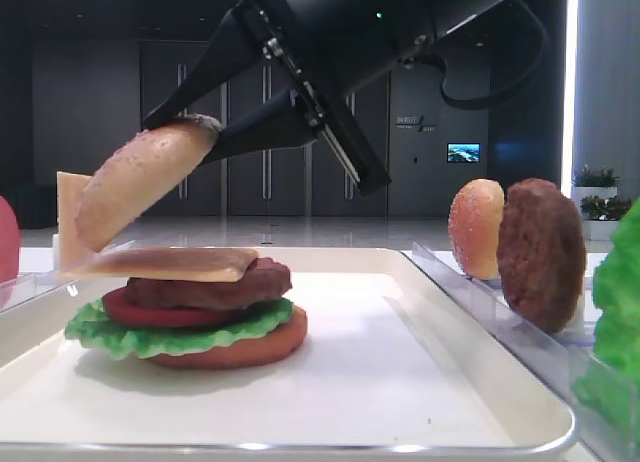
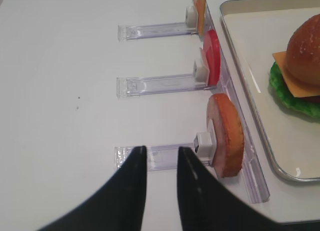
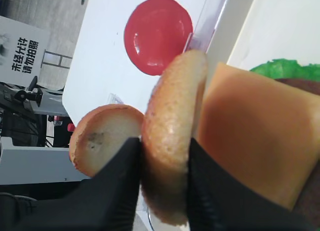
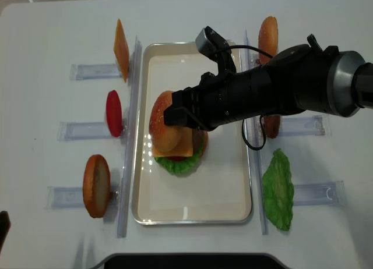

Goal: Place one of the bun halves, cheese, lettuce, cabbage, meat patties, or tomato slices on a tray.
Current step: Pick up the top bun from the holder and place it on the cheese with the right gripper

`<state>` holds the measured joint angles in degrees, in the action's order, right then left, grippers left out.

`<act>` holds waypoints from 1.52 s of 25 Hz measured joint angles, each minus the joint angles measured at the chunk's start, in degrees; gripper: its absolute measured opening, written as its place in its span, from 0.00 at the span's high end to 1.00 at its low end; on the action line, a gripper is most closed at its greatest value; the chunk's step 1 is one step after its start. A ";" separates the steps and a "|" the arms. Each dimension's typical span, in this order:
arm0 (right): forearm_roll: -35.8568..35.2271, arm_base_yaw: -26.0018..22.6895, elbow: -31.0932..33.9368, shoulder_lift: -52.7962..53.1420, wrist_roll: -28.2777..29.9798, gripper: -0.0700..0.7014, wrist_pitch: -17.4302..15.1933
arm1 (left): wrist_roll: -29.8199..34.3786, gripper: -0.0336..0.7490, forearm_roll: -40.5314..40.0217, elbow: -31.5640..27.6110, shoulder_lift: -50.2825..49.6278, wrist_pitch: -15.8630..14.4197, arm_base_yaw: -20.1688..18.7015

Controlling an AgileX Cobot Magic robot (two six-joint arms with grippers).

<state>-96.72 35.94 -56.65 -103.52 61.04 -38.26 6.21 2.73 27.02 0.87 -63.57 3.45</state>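
Observation:
My right gripper (image 3: 164,141) is shut on the sesame bun top (image 3: 172,116) and holds it tilted just above the left side of a stack on the white tray (image 4: 192,199). From the bottom up, the stack is bun bottom (image 1: 240,352), lettuce (image 1: 170,332), tomato slice (image 1: 130,307), meat patty (image 1: 230,287) and cheese (image 1: 180,262). From overhead the bun top (image 4: 163,126) covers only part of the stack. My left gripper (image 2: 161,148) is open and holds nothing, over the table left of the tray (image 2: 250,31).
Clear holders left of the tray carry spare cheese (image 4: 121,48), a tomato slice (image 4: 114,113) and a bun half (image 4: 96,184). To the right stand another bun (image 4: 268,31), a patty (image 1: 540,252) and a lettuce leaf (image 4: 277,190). My right arm spans the tray.

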 joint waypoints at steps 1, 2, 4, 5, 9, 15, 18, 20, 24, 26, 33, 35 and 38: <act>0.00 0.00 0.00 0.00 0.09 0.67 0.05 | 0.00 0.75 0.00 0.00 0.00 0.00 0.00; 0.00 0.00 0.08 0.00 0.11 0.67 0.05 | 0.00 0.75 0.00 0.00 0.00 0.00 0.00; -0.26 0.00 0.58 0.00 0.37 0.67 0.17 | 0.00 0.75 0.00 0.00 0.00 0.00 0.00; -0.60 0.00 0.99 0.00 0.76 0.67 0.42 | 0.00 0.75 0.00 0.00 0.00 0.00 0.00; -2.36 0.00 2.42 -0.07 3.09 0.67 1.01 | 0.00 0.75 0.00 0.00 0.00 0.00 0.00; -2.90 0.00 2.46 -0.07 3.40 0.67 1.07 | 0.00 0.75 0.00 0.00 0.00 0.00 0.00; -2.84 0.00 2.46 -0.07 3.42 0.67 1.07 | 0.00 0.75 0.00 0.00 0.00 0.00 0.00; -2.41 0.00 2.46 -0.07 3.47 0.67 1.07 | 0.00 0.75 0.00 0.00 0.00 0.00 0.00; -1.35 0.00 2.46 -0.07 3.47 0.57 1.25 | 0.00 0.75 0.00 0.00 0.00 0.00 0.00; -0.83 -0.05 2.46 -0.07 3.49 0.52 1.42 | 0.00 0.75 0.00 0.00 0.00 0.00 0.00; 0.06 -1.34 2.46 -0.07 3.44 0.34 1.54 | 0.00 0.75 0.00 0.00 0.00 0.00 0.00; 0.10 -1.79 2.46 -0.07 3.37 0.26 1.48 | 0.00 0.75 0.00 0.00 0.00 0.00 0.00; 0.91 -2.43 2.46 -0.07 2.60 0.20 1.43 | 0.00 0.75 0.00 0.00 0.00 0.00 0.00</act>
<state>-95.80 33.51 -54.19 -103.59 63.64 -36.83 6.21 2.73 27.02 0.87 -63.57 3.45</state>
